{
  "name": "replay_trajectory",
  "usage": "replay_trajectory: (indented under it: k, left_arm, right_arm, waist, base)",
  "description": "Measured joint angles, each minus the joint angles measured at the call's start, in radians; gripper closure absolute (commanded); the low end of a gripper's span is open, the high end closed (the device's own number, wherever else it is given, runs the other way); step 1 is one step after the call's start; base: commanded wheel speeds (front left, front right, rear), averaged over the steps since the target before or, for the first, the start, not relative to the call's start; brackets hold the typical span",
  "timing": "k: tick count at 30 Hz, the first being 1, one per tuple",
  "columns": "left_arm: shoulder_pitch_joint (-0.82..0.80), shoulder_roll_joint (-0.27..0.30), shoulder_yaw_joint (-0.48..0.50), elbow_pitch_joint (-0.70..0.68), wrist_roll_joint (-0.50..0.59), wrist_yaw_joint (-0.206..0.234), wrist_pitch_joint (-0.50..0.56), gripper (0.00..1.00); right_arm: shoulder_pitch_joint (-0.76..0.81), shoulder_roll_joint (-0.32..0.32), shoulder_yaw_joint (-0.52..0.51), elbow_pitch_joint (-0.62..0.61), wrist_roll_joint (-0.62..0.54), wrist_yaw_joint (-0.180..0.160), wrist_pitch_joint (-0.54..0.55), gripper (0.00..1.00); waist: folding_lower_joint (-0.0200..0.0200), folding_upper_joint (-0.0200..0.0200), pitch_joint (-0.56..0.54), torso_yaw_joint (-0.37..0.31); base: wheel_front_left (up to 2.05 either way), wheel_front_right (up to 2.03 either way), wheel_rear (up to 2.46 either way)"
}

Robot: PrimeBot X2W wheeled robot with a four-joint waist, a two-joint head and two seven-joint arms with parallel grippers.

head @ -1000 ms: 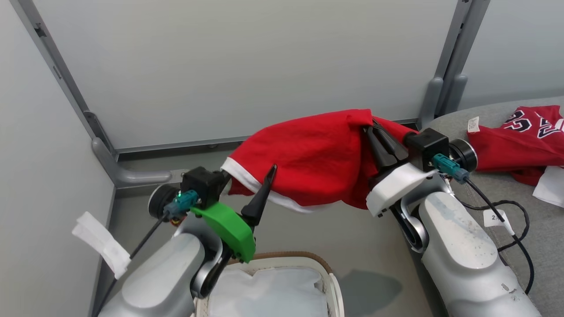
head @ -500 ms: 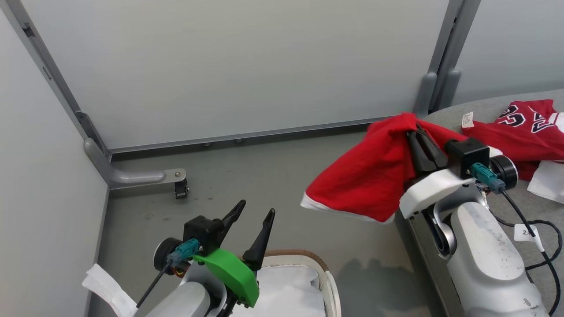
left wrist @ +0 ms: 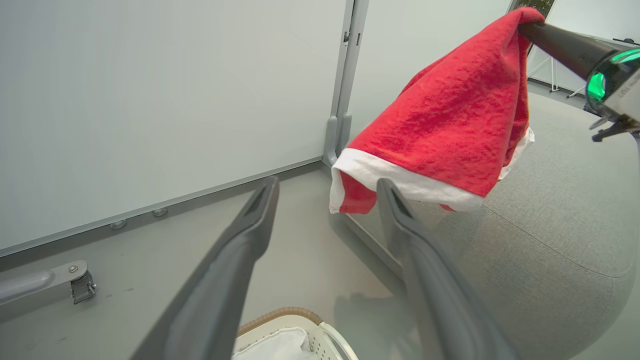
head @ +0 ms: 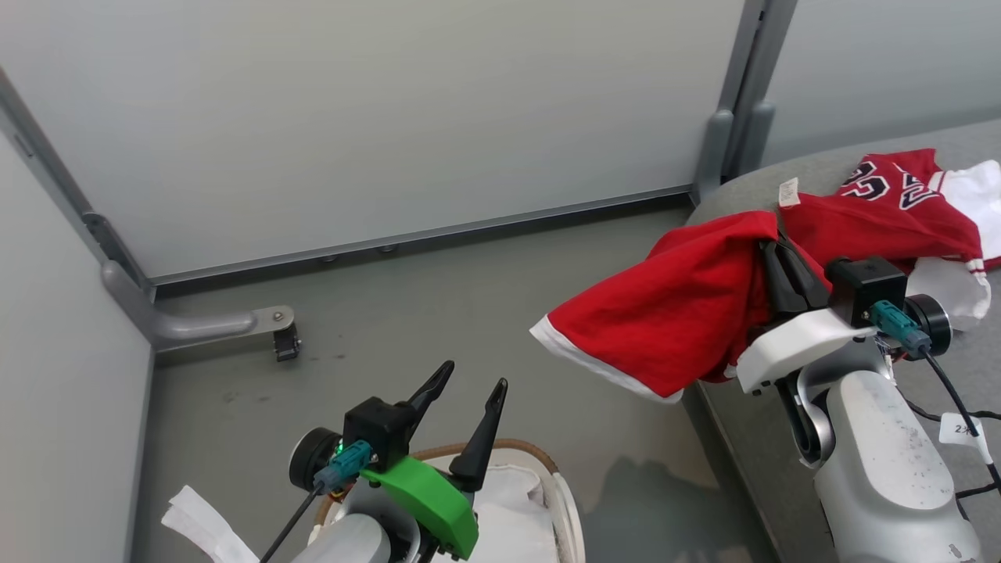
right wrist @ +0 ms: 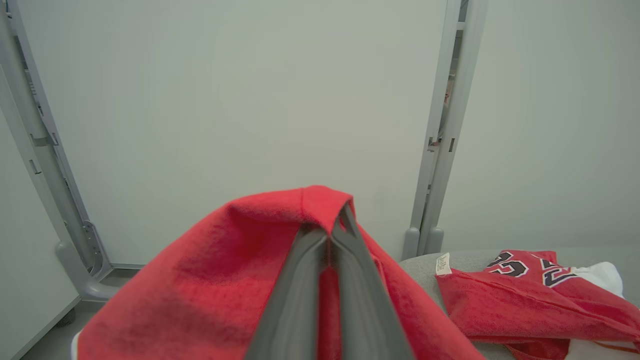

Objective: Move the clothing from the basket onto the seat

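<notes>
Your right gripper [head: 774, 262], fully closed, pinches the red garment [head: 680, 313] by a fold so it hangs clear at the seat [left wrist: 550, 225] edge | your left gripper [head: 472, 375] gapes empty above the basket [head: 561, 500]

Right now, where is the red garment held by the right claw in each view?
Head view: red garment, right of centre, hanging from the shut right claw at the seat edge.
Left wrist view: garment upper right, above the seat.
Right wrist view: garment bottom centre, draped over the claw.
Shared landmark: grey partition post.
</notes>
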Motion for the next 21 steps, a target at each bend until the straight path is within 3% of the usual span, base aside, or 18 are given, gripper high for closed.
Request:
replay_trajectory:
  k: [21]
  left_arm:
    - [-0.024,-0.023,0.022,-0.023,0.087,-0.016,0.0,0.0]
  right_arm:
    - [0.017,-0.002,-0.054,-0.009,-0.003,0.0,0.0,1.0]
  waist:
    - [0.0,0.0,0.102,-0.309]
  base:
    - [0.0,0.0,0.0]
